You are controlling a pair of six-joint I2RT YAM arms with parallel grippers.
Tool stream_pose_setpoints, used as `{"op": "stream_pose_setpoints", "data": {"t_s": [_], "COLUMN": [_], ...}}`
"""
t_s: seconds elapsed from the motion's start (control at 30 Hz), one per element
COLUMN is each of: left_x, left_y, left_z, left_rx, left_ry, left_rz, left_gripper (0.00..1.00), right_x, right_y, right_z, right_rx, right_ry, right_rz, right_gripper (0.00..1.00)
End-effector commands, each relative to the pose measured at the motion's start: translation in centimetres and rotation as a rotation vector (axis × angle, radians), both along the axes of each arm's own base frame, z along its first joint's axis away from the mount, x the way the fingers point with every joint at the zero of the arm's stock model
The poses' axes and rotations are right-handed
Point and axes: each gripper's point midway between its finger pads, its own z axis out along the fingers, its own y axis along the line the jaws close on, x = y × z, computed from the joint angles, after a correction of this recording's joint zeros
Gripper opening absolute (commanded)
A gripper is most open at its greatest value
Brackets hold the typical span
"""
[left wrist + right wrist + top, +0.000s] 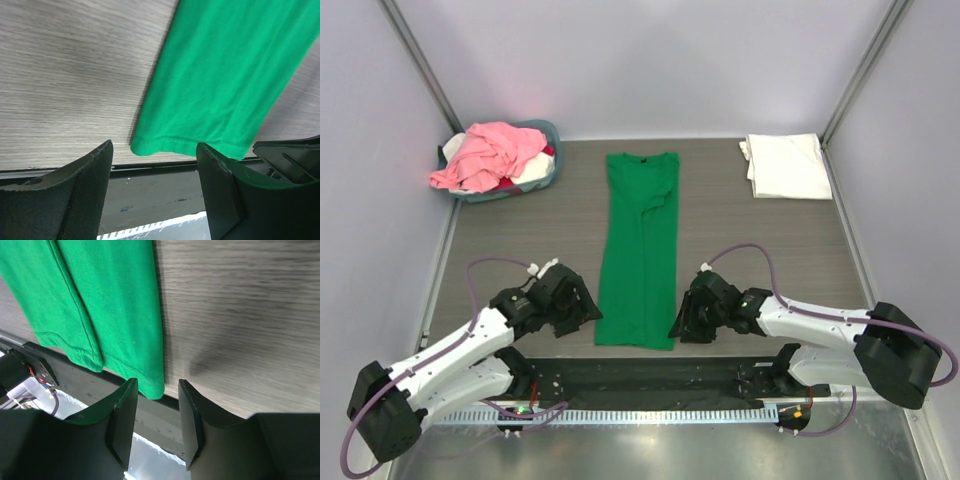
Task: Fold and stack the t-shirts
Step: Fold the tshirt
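A bright green t-shirt (640, 250) lies folded lengthwise into a long strip down the middle of the table, collar at the far end, hem at the near edge. My left gripper (588, 312) is open beside the hem's left corner (142, 146). My right gripper (678, 328) is open beside the hem's right corner (152, 387). Neither gripper holds cloth. A folded white t-shirt (788, 166) lies at the far right. Pink, red and white shirts (490, 155) are piled in the basket.
A round blue-grey basket (551, 133) stands at the far left corner. A black strip and metal rail (650, 385) run along the table's near edge. Grey walls close the back and sides.
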Motion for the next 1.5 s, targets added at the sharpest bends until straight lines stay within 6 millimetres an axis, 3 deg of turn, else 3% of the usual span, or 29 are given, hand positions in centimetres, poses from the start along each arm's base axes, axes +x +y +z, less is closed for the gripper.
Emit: {"op": "stream_pose_setpoints", "data": {"t_s": [0.0,0.33,0.77,0.9,1.03,1.2,1.3,1.47], "left_x": [-0.1,-2.5,-3.3,-3.2,-2.9,-2.7,-2.9,-2.8], "left_y": [-0.8,-0.9,-1.9,-1.9,-2.1,-2.4,-2.7,-3.7], "left_z": [-0.6,-3.3,-4.7,-5.1,-5.4,-5.3,-4.7,-1.1], "left_rx": [-0.053,-0.076,-0.121,-0.113,-0.111,-0.110,-0.108,-0.119], "left_ry": [0.012,0.116,0.134,0.132,0.125,0.124,0.118,0.073], "left_rz": [0.001,-0.021,-0.026,-0.021,-0.021,-0.026,-0.031,-0.050], "left_gripper": [0.67,0.66,0.56,0.48,0.40,0.00,0.00,0.00], "right_x": [0.5,-1.0,-2.1,-2.0,-1.8,-2.0,-2.4,-2.4], "right_y": [2.0,1.7,0.2,0.2,0.3,-0.3,-1.1,-2.1], "right_z": [0.7,-0.7,-2.4,-2.6,-2.6,-2.6,-2.4,0.1], "right_rx": [0.074,0.049,0.009,0.006,0.011,0.002,-0.011,-0.003], "right_ry": [-0.019,0.023,0.048,0.043,0.033,0.030,0.032,-0.014], "right_rz": [0.006,0.038,0.030,0.025,0.030,0.021,0.008,-0.016], "right_gripper": [0.44,0.35,0.34,0.31,0.20,0.01,0.01,0.01]}}
